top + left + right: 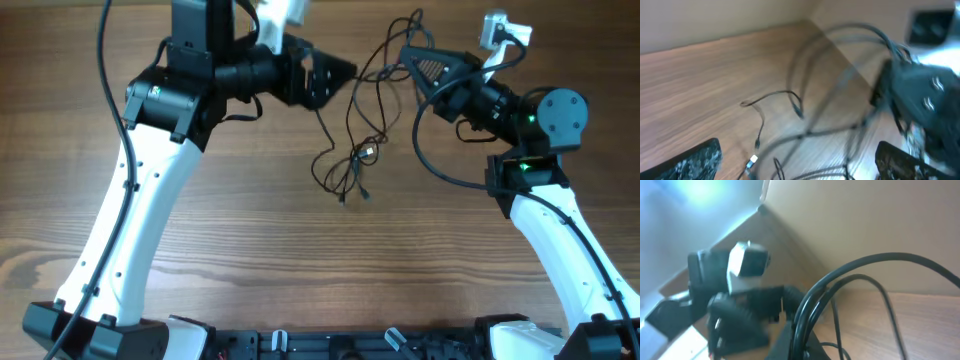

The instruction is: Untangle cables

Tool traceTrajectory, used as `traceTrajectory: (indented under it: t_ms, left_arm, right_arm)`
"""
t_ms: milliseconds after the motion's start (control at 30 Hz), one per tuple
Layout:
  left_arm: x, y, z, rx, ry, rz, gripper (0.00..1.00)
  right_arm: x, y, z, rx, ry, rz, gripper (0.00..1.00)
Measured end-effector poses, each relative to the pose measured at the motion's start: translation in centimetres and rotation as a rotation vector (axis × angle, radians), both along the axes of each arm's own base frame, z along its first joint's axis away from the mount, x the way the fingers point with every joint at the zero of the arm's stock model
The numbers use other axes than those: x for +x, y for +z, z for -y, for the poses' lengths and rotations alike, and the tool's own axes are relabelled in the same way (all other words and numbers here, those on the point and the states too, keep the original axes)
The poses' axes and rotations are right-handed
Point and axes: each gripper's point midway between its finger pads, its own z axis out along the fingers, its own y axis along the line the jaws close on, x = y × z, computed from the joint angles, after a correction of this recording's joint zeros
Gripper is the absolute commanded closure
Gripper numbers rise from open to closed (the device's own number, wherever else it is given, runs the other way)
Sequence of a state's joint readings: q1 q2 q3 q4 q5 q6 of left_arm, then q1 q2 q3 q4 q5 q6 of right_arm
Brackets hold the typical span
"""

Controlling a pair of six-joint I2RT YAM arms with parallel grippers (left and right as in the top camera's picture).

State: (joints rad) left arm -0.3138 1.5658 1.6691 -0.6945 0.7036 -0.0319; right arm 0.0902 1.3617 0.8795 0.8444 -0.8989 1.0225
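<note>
The cables (356,154) hang above the table (250,262) between left gripper (338,76) and right gripper (406,53) — strands reach the right one.

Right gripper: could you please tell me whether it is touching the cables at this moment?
Touching. In the right wrist view, the cables rise in curves out of the shut jaws of the right gripper.

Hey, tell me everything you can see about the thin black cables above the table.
The cables are several very thin, black, flexible wires, rubbery-looking, with small plugs at the ends, one of them pale. Most hang in a loose tangle of loops above the wooden table, near its middle. A few strands rise from the tangle to the right gripper, which is shut on them. The left gripper stands open close beside the strands; whether it touches one is unclear.
</note>
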Motion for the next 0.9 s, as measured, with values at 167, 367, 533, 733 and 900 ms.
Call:
traceTrajectory:
  t_ms: [167,367,533,733,900]
  left_arm:
    - [-3.6,-0.3,3.6,0.043,-0.227,0.111,0.0]
    - [-5.1,-0.9,6.0,0.115,-0.284,0.189,0.0]
    - [-5.5,-1.0,7.0,0.13,-0.299,0.211,0.03]
    - [-4.7,-1.1,8.7,0.125,-0.306,0.261,0.91]
    - [-2.3,-0.4,8.2,0.125,-0.159,0.26,0.96]
  right_arm:
    - [-0.5,2.4,0.5,0.074,-0.013,0.056,0.96]
    - [-1.0,3.5,0.6,0.124,0.006,0.055,0.95]
    - [-1.1,4.1,0.8,0.162,0.014,0.038,0.95]
    - [-1.4,4.5,0.8,0.18,0.023,0.039,0.96]
    - [-1.4,4.5,0.8,0.181,0.025,0.039,0.95]
